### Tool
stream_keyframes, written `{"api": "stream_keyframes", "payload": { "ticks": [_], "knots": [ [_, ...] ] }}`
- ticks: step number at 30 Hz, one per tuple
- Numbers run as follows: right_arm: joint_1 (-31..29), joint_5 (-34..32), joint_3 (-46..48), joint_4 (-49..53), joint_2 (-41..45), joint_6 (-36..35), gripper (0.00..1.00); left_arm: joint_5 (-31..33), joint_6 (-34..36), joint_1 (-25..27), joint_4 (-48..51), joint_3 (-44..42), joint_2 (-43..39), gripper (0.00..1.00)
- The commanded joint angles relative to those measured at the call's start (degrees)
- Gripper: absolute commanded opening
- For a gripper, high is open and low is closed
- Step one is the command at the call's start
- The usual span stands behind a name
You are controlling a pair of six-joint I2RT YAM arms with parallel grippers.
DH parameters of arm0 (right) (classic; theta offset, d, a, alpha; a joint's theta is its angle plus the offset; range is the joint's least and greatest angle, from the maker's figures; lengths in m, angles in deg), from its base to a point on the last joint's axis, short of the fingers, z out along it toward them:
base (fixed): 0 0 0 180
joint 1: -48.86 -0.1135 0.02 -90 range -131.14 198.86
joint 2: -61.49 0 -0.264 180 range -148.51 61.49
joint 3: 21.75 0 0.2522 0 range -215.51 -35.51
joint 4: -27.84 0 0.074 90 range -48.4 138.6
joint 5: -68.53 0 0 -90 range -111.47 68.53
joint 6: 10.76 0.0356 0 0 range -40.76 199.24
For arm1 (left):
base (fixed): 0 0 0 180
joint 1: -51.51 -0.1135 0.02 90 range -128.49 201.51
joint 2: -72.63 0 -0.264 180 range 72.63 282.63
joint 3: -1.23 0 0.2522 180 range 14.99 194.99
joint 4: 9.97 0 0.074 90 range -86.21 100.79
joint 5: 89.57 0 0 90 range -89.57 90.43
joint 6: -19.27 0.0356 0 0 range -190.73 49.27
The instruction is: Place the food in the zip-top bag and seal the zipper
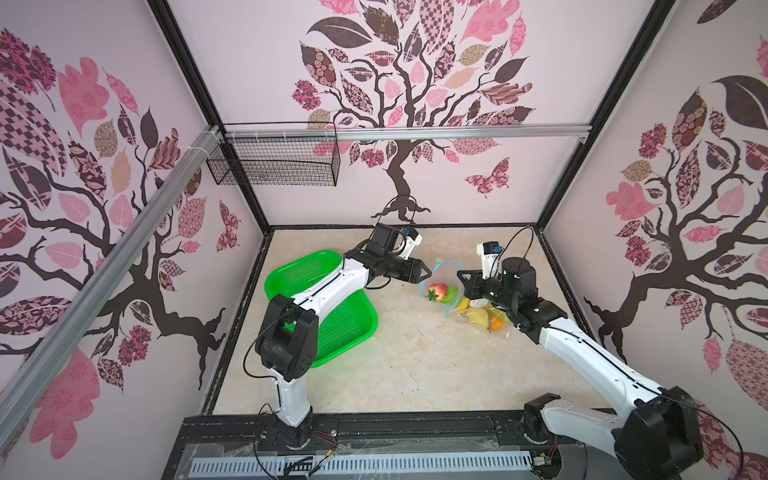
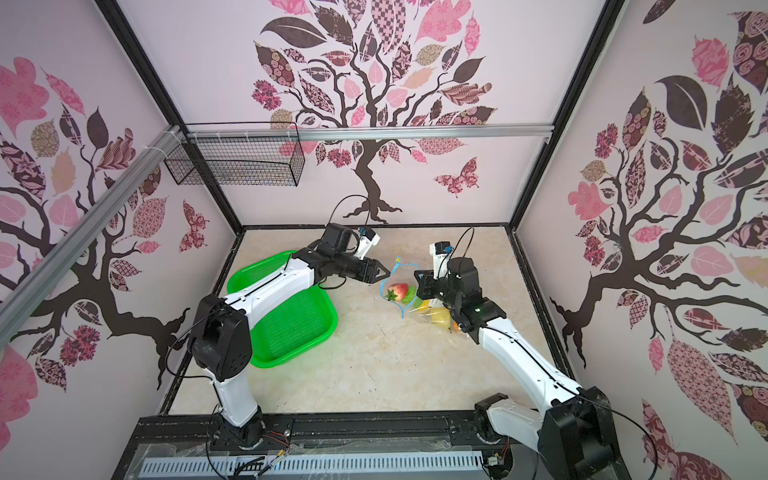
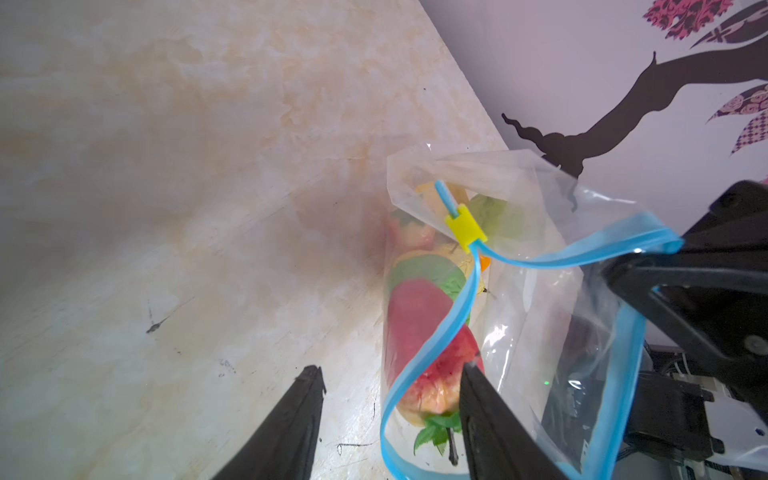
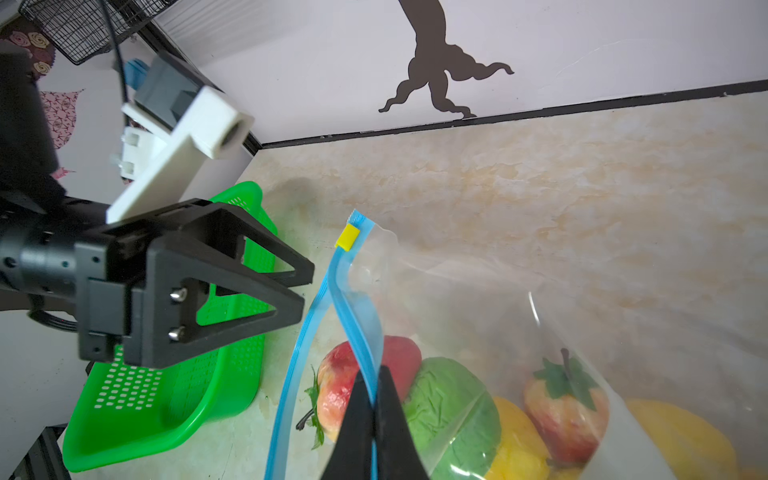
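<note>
My zip-top bag (image 4: 498, 299) lies on the surface (image 1: 415, 365) right of the middle, between my two arms. The food (image 4: 453, 407) is already inside it, a strawberry (image 1: 437, 291) lying closest to the mouth. The green basket (image 1: 349, 328) sits well apart, under my left arm.

My right claw (image 4: 372, 376) is pressed together on one lip of the zipper (image 3: 440, 332) and holds it up off the fruit. My left claw (image 1: 431, 272) is spread. In the left wrist view the other lip curves through the gap between its fingers (image 3: 478, 399) without being pinched.

The mouth gapes, its two blue lips bowed apart. Its long axis runs from the near side toward the back wall, across the line between my claws. The yellow slider tab (image 3: 465, 228) sits at the far end, just past my left claw and nearer to it than to my right. I judge sealing to be the step left: my left claw goes to that tab and draws it along the strip toward me, while my right keeps the strip taut. If I close on the loose lip alone, it may simply fold
</note>
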Motion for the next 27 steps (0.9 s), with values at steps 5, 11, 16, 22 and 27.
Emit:
{"api": "stream_keyframes", "payload": {
  "ticks": [5,11,16,22,27],
  "knots": [
    [0.1,-0.1,-2.0,0.2,0.6,-0.7,0.0,-3.1,1.7,0.8,-2.2,2.5,1.8,0.45],
    [0.1,-0.5,-1.9,0.1,0.5,-0.8,0.0,-1.1,1.3,0.9,-2.7,3.2,2.1,0.0],
    [0.1,0.9,-3.6,0.7,0.0,-0.6,0.0,1.2,0.9,0.8,0.1,3.6,-1.0,0.0],
    [0.0,1.9,-7.9,1.9,-0.5,0.9,0.0,4.3,-7.1,0.8,-0.1,-0.3,-11.3,0.0],
    [-0.6,7.4,-12.4,3.0,-1.4,2.6,0.0,5.5,-17.2,1.5,-6.6,-5.8,-19.4,0.0]
  ]
}}
